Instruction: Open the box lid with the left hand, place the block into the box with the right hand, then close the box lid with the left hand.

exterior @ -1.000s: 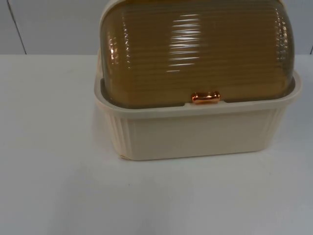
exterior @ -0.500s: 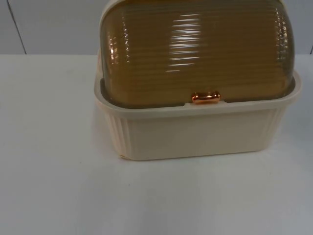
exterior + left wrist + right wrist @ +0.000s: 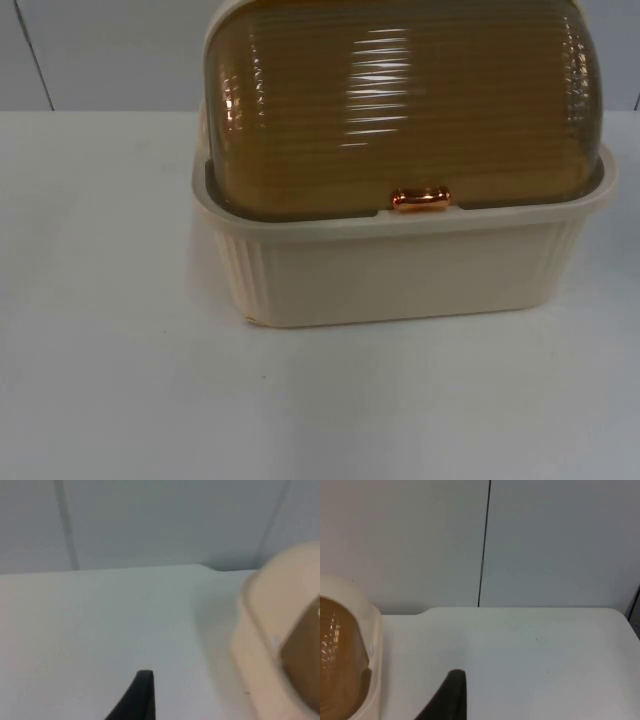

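Observation:
A cream ribbed box (image 3: pixel 400 270) stands on the white table in the top view. Its amber see-through domed lid (image 3: pixel 400 100) is down over the rim, with a small copper handle (image 3: pixel 420 198) at the lid's front edge. My left gripper (image 3: pixel 142 695) hovers over bare table off the box's left side, where the cream wall (image 3: pixel 260 645) and a bit of the amber lid (image 3: pixel 302 655) show. My right gripper (image 3: pixel 452 695) waits off the other side, apart from the box (image 3: pixel 372 645) and its lid (image 3: pixel 337 655).
The grey partition wall (image 3: pixel 100 50) rises right behind the box, with vertical seams (image 3: pixel 484 545). White table top (image 3: pixel 110 380) spreads in front of the box and to both its sides. The table's far edge (image 3: pixel 530 608) meets the wall.

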